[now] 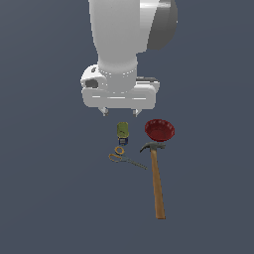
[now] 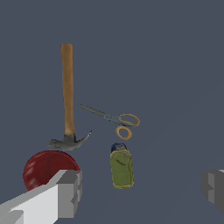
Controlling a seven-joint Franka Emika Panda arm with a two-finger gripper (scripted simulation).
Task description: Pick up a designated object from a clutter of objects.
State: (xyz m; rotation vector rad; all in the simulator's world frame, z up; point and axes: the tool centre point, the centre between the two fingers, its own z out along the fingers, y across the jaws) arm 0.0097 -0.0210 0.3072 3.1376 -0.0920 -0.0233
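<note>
1. Hammer (image 1: 157,184): the designated object, and the item nearest the exterior camera. It lies flat on the dark floor, its wooden handle running toward the viewer and its grey head at the far end, just beside the red bowl (image 1: 159,129); whether head and bowl touch cannot be told. Nothing grips it.
2. Scissors (image 1: 125,157): lie to the exterior view's left of the hammer head, orange loops toward the can, blades pointing toward the hammer handle, apart from it.
3. Olive can (image 1: 123,133): stands upright just beyond the scissor loops, its blue side toward them. In the wrist view it sits between the two fingers, with the hammer (image 2: 67,94) and bowl (image 2: 49,169) off to one side.
4. Gripper (image 1: 119,112): hangs above the far edge of the clutter, over the can rather than the hammer. The fingers (image 2: 65,194) are spread wide apart and hold nothing.
5. Arm: the wrist points straight down, well clear of every object.
6. Progress: judged as the opening stage. No grasp is made; the sideways move to the handle, the descent, the closing and the lift all remain.
</note>
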